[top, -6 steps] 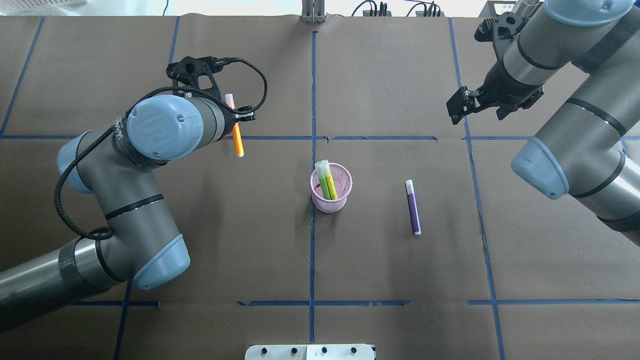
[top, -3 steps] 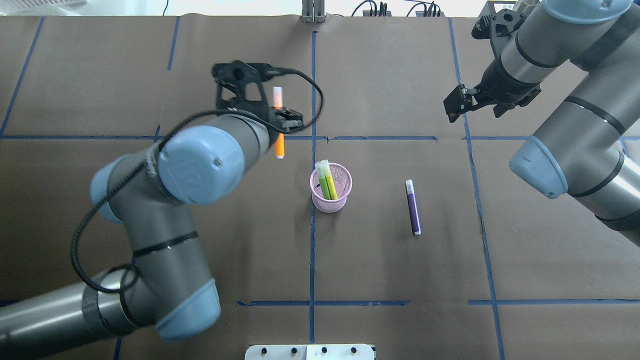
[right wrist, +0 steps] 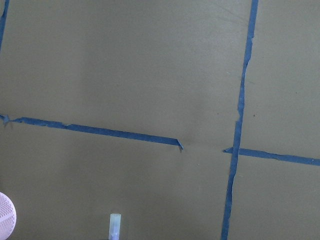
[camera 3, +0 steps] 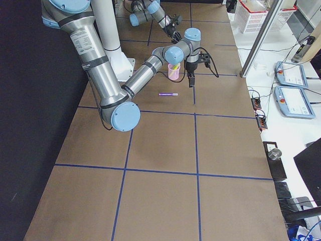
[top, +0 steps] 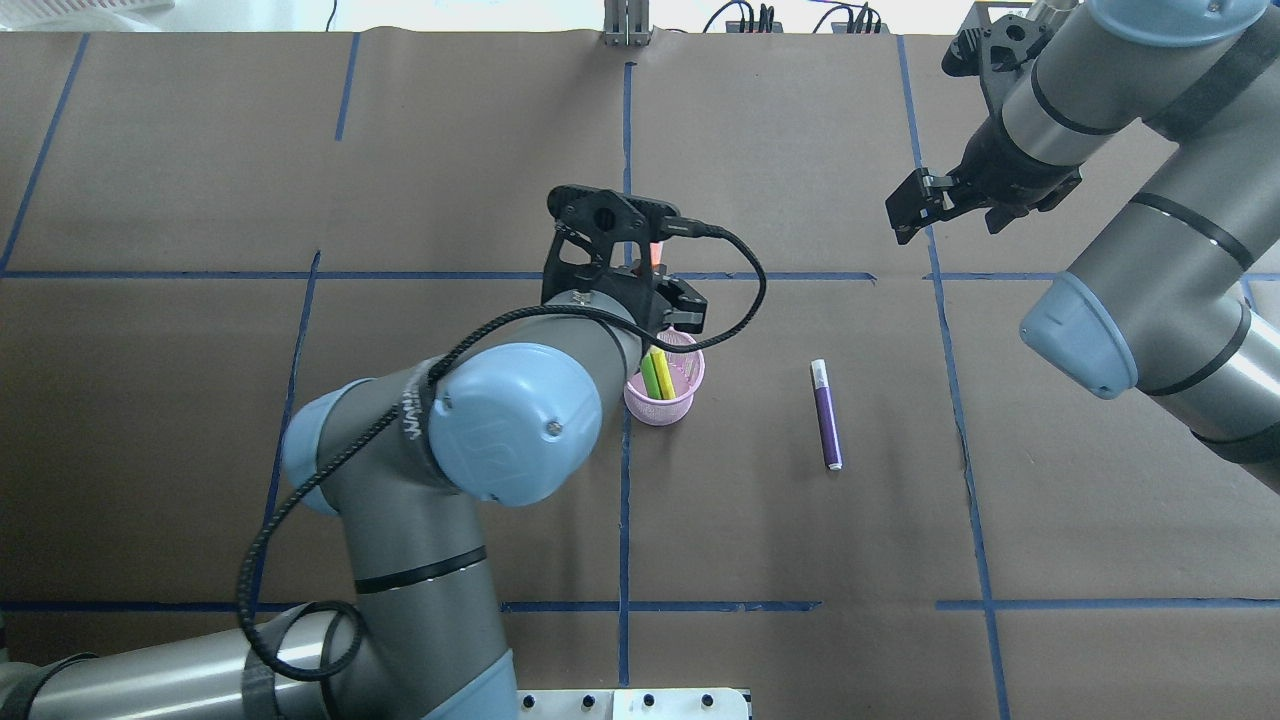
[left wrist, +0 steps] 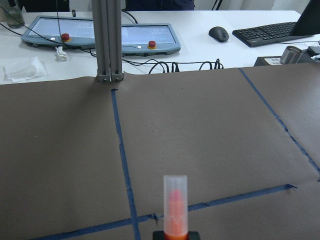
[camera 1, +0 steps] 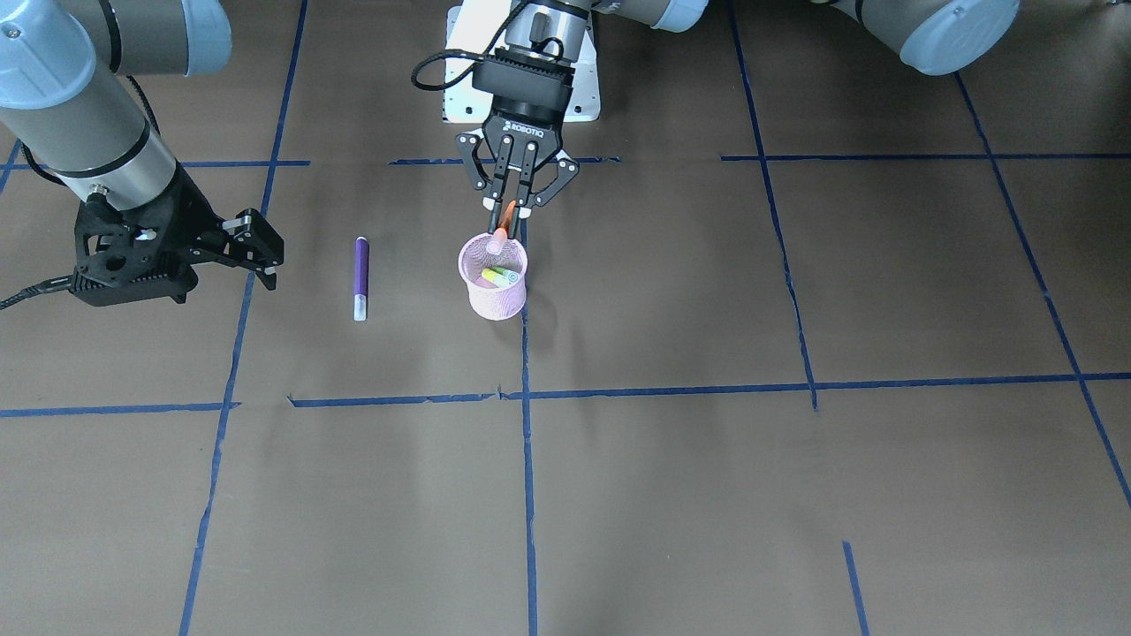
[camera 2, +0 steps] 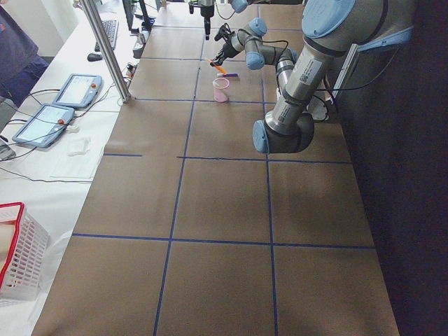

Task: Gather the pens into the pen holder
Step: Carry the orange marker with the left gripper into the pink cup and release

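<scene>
Exterior front-facing shows me the left gripper pinching the slim orange pen with a pale translucent cap. The pen is tilted, its cap end tipped up, well above the small round pink wire-mesh pen holder. Inside it lean the green and yellow pens. I see the purple pen lying flat on the brown paper-covered table, near the holder. The right gripper hangs well apart, fingers spread, holding nothing.

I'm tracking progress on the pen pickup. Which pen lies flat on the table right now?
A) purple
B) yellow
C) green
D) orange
A: the purple pen lies on the paper beside the pen holder, while the orange pen is held in the left gripper above the holder.
</scene>
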`<action>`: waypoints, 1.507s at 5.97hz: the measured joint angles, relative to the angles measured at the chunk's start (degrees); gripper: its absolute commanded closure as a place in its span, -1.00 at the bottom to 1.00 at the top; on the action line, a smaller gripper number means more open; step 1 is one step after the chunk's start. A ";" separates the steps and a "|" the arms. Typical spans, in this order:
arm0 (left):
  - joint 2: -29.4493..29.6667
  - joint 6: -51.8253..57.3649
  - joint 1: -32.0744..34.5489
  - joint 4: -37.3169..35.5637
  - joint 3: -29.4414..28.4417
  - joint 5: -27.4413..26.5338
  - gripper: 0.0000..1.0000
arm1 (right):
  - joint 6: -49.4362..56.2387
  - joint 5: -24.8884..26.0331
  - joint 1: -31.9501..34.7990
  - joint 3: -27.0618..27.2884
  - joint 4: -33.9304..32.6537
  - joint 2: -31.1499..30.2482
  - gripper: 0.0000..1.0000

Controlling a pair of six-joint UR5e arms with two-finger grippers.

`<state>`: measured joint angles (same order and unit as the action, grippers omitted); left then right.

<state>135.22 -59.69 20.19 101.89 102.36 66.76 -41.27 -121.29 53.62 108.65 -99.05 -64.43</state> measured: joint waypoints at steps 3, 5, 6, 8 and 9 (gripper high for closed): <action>2.50 0.20 -0.47 0.17 -6.11 -0.62 1.00 | 0.16 0.08 0.00 0.00 0.00 -0.11 -1.00; 2.89 0.14 -0.56 0.36 -7.60 -0.66 1.00 | 0.19 0.09 0.00 0.06 0.07 -0.01 -0.99; 3.78 0.17 -0.58 1.00 -9.22 -0.75 1.00 | 0.18 0.09 0.00 0.07 0.06 -0.02 -0.99; 4.98 0.18 -0.65 4.47 -13.76 -1.19 1.00 | 0.25 0.09 0.00 0.01 0.03 -0.17 -0.99; 4.95 0.54 -0.67 5.38 -14.60 -1.25 0.93 | 0.29 0.09 0.00 -0.04 0.04 -0.26 -0.99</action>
<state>140.17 -59.15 19.52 107.27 87.75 65.51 -40.98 -121.20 53.61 108.61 -99.01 -64.69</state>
